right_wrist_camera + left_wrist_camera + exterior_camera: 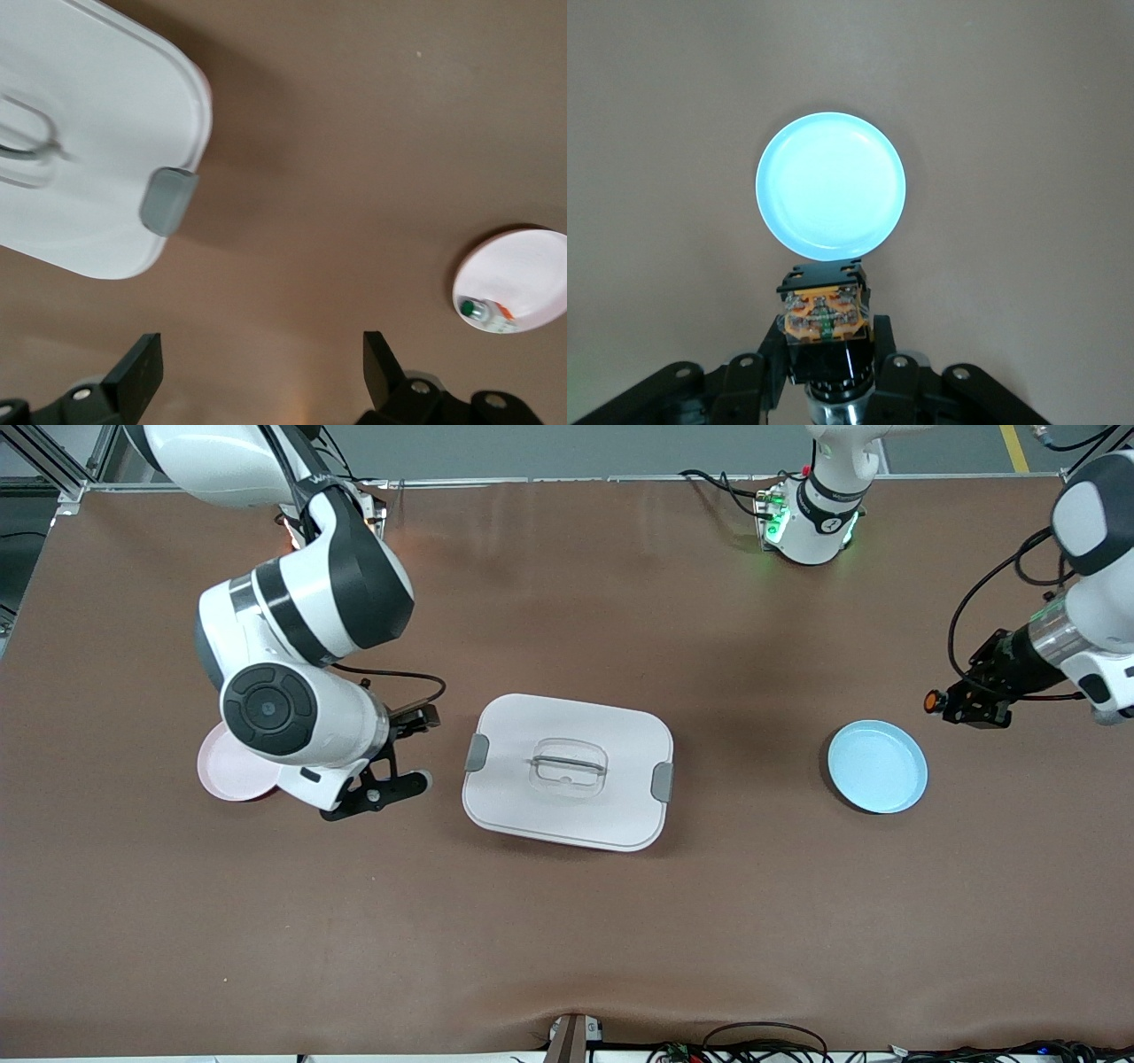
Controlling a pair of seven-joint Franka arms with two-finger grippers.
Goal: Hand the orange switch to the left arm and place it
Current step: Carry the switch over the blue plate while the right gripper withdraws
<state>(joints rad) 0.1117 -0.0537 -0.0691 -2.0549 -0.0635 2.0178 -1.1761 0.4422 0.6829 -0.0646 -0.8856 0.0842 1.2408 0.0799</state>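
Pickup looks done: left gripper is shut on the orange switch, up in the air over bare worktop next to the blue plate, toward the left arm's end. Left wrist view confirms it, jaws clamped on the black body of the switch, orange terminal block facing the plate, which sits empty just ahead. Right gripper is over the worktop between the pink plate and the box, jaws wide open, holding nothing; right wrist view shows both fingers spread with only worktop between them. Box sits mid-worktop, lid on, grey clips at both short ends, squarely between the two arms. Pink plate, in the right wrist view, already carries a small white-and-green component, not our part. My read: grasp and lift complete, handover done, arms well apart with the box between them. Left to do, judging by the layout: bring the switch to the blue plate, then set it down there.
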